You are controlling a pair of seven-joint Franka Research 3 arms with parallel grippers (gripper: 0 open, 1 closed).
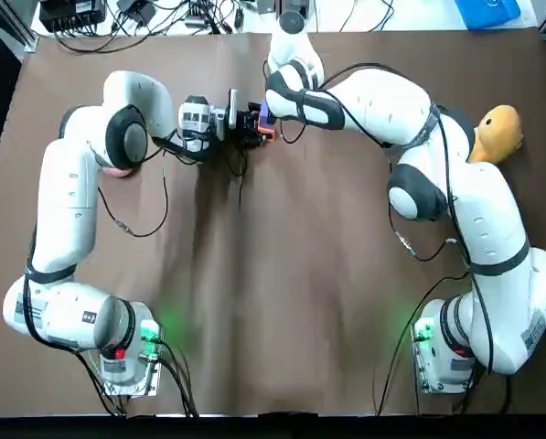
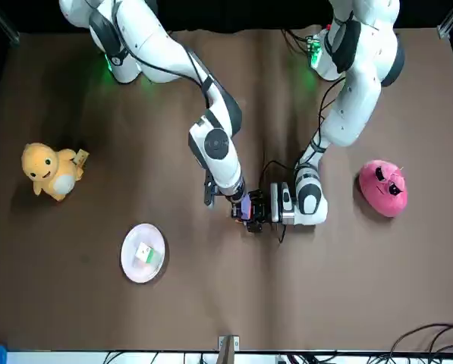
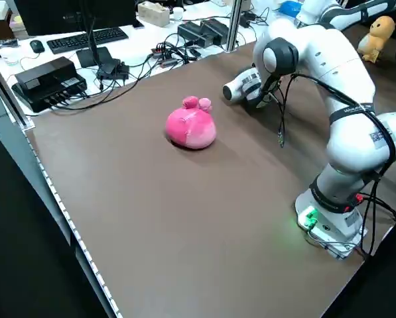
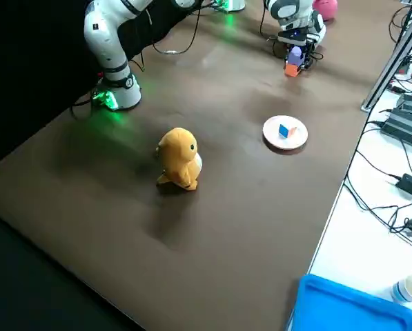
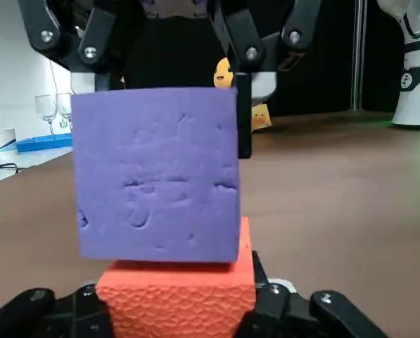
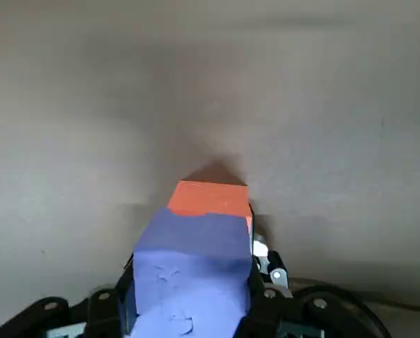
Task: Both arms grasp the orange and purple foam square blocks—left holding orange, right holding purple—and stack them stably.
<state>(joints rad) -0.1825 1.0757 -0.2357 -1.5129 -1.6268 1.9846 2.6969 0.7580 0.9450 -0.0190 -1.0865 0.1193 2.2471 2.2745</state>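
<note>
The left gripper [image 5: 176, 308] clamps the orange foam square block [image 5: 174, 289] low over the brown table [image 1: 254, 302], toward its far edge. The purple foam square block [image 5: 157, 172] rests on top, touching it, pinched between the fingers of the right gripper [image 6: 190, 285], which reaches down from above. Beyond them lies a round white plate [image 2: 143, 252].

The white left arm reaches to the far centre, wrist level, its black left gripper [image 1: 251, 126] clamped on the orange foam square block [image 5: 174, 296]. The white right arm bends in from the right, its right gripper [image 1: 265, 117] pointing down and pinching the purple foam square block [image 5: 157, 176].
</note>
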